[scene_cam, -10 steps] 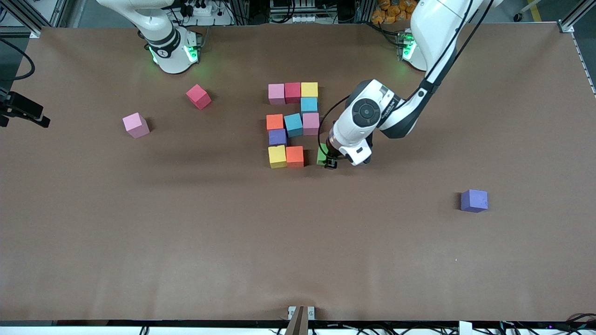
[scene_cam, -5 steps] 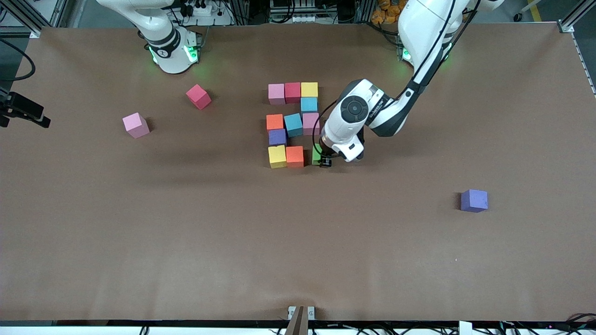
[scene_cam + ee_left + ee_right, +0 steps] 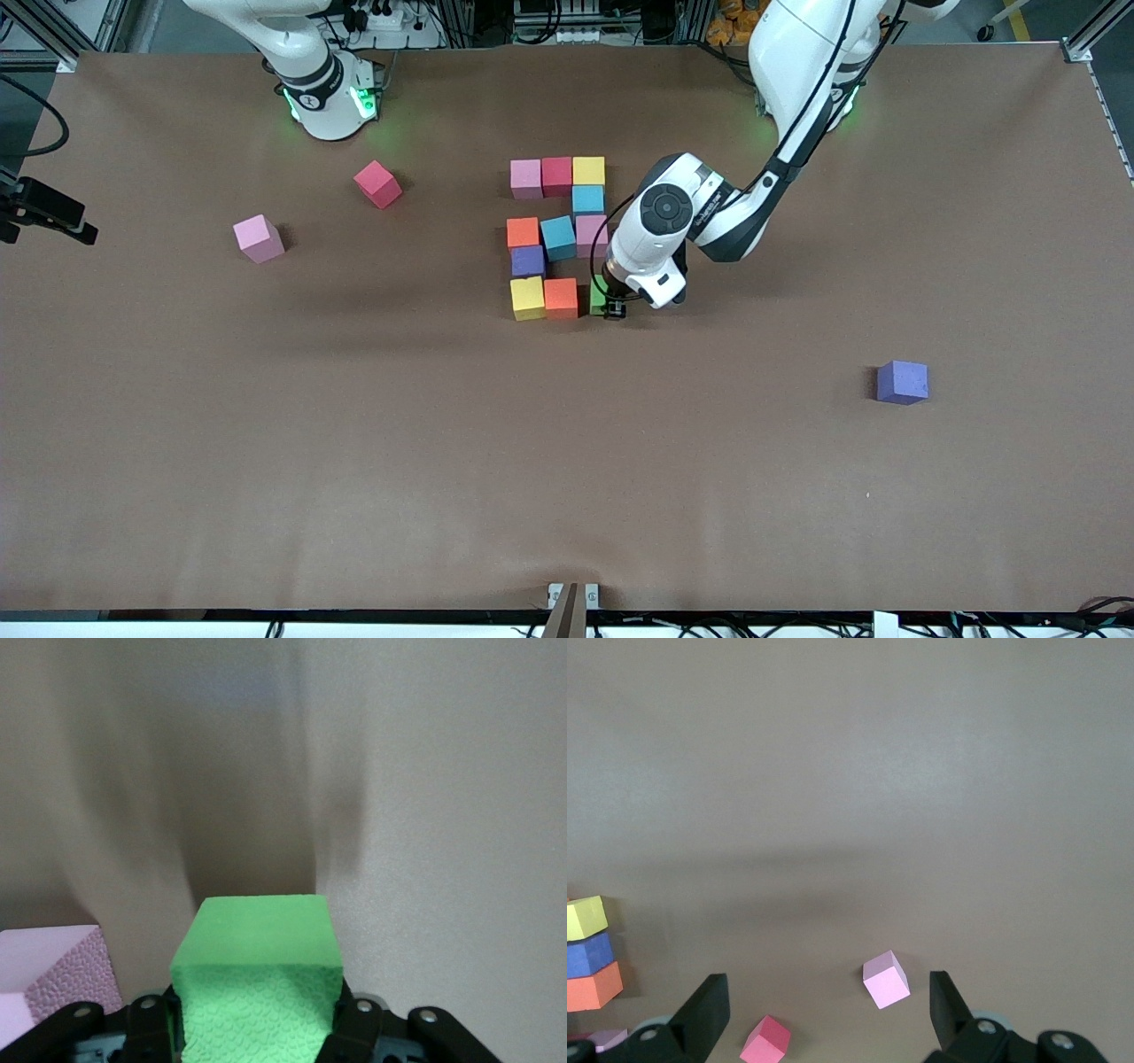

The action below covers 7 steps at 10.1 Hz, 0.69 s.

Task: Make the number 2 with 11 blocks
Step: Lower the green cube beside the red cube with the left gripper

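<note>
Left gripper (image 3: 611,307): jaws pinching the green block (image 3: 257,979), 1 finger on each side face, seen plainly in the left wrist view. We read this side grip as chosen to leave the block's underside free for setting down flat. The block sits low over the desk (image 3: 567,461), just beside the orange block (image 3: 561,297) of the nearest row; whether it already touches the desk we cannot tell.

Outward: the number 2 (image 3: 558,237) stands at mid-desk with 10 blocks laid. Farthest row: pink, crimson, yellow. Then 1 light blue under the yellow; a middle row of orange, light blue (slightly askew), pink; 1 purple; nearest row yellow (image 3: 528,298) and orange. We judge the green block to be the 11th, closing the nearest row at the left arm's end, so the task looks almost complete. Next move likely needs a snug slide against the orange block, then release.

Right gripper (image 3: 828,1014): jaws spread wide, holding nothing; that arm waits.

Spare blocks, well apart from the digit: a pink block (image 3: 259,238) and a crimson block (image 3: 378,183) toward the right arm's end, a purple block (image 3: 902,382) toward the left arm's end.

Containers: we see none on the desk.
</note>
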Available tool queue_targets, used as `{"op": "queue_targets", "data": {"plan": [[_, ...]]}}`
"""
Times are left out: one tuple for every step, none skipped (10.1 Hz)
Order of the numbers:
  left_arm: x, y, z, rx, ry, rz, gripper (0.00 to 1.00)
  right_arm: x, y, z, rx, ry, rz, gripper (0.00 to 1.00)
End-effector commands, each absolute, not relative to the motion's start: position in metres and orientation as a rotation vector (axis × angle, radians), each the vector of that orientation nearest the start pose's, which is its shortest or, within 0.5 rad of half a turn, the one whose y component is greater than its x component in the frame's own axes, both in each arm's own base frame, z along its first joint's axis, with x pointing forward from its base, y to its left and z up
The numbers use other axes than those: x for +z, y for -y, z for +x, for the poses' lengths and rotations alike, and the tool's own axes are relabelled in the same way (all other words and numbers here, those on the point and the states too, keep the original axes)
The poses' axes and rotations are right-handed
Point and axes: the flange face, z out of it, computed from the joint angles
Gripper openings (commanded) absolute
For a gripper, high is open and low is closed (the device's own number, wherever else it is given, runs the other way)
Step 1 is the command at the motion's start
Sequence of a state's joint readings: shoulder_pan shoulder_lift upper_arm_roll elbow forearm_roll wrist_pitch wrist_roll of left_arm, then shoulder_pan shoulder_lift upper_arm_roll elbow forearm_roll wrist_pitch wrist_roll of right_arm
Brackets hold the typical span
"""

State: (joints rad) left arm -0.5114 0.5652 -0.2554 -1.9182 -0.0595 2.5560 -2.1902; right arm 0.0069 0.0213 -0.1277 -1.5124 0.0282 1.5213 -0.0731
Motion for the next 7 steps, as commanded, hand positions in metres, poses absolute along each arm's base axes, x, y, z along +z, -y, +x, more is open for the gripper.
{"op": "queue_targets", "data": {"plan": [[0.206,0.446,0.468,0.26,2.257,-2.329,0.17,0.636,0.063,0.552,0.014,-0.071,-3.096,1.0],[0.204,0.449,0.47,0.261,2.259,-2.329,0.17,0.636,0.063,0.552,0.014,-0.07,-3.096,1.0],[0.203,0.45,0.473,0.254,2.273,-2.32,0.17,0.636,0.063,0.552,0.014,-0.07,-3.096,1.0],[0.201,0.453,0.474,0.246,2.279,-2.316,0.17,0.636,0.063,0.552,0.014,-0.068,-3.096,1.0],[0.202,0.455,0.476,0.24,2.283,-2.319,0.17,0.634,0.063,0.553,0.019,-0.068,-3.096,1.0],[0.201,0.456,0.476,0.241,2.282,-2.32,0.17,0.633,0.063,0.553,0.021,-0.068,-3.096,1.0],[0.2,0.457,0.476,0.242,2.283,-2.317,0.17,0.633,0.063,0.553,0.021,-0.068,-3.096,1.0]]}}
